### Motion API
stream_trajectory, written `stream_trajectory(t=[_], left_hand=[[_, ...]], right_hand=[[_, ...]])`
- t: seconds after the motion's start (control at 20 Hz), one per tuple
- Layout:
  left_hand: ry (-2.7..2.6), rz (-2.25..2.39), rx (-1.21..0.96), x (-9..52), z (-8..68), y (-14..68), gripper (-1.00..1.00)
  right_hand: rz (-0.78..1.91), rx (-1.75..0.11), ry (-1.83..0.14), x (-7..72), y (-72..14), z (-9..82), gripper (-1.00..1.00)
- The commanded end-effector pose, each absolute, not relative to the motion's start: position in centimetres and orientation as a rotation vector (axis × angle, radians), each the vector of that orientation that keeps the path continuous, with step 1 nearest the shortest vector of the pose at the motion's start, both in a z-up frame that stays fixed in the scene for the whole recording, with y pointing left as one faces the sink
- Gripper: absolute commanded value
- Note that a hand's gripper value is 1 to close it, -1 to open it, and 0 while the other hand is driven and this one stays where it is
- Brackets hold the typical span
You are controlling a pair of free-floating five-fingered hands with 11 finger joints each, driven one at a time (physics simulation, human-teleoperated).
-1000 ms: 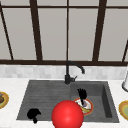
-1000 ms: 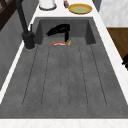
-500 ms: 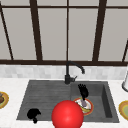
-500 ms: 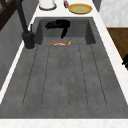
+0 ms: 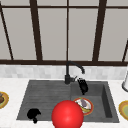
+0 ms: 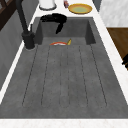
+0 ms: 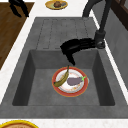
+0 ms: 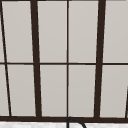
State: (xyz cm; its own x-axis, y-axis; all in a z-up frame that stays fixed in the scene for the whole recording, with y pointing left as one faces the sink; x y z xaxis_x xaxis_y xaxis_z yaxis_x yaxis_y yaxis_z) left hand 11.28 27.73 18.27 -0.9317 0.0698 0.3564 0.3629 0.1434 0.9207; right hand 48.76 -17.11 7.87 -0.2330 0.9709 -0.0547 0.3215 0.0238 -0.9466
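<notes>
- Hovering above the sink basin (image 7: 30, 75), the right hand (image 5: 83, 86) hangs just over the red-rimmed plate (image 7: 57, 88), its fingers (image 7: 70, 59) loosely extended forward and grasping nothing.
- Lying side by side on that plate in the left part of the basin are a banana (image 7: 62, 78) and an eggplant (image 7: 74, 80).
- Idling at the near left edge of the counter, the left hand (image 5: 33, 114) has curled fingers around nothing.
- Risk: a descending hand could clip the banana's raised tip, or knock the faucet (image 5: 71, 70) close behind it.
</notes>
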Motion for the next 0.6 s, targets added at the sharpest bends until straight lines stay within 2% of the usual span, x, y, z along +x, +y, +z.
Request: stream_trajectory(t=[0.0,0.55], left_hand=[[-2.19,-1.871,-0.424,11.3,18.3,27.7,0.0],[-2.19,-1.871,-0.424,11.3,18.3,27.7,0.0]], right_hand=[[1.263,-1.305,-1.619,50.8,-17.1,10.5,-1.0],[1.294,-1.238,-1.513,55.5,-12.9,13.2,-1.0]])
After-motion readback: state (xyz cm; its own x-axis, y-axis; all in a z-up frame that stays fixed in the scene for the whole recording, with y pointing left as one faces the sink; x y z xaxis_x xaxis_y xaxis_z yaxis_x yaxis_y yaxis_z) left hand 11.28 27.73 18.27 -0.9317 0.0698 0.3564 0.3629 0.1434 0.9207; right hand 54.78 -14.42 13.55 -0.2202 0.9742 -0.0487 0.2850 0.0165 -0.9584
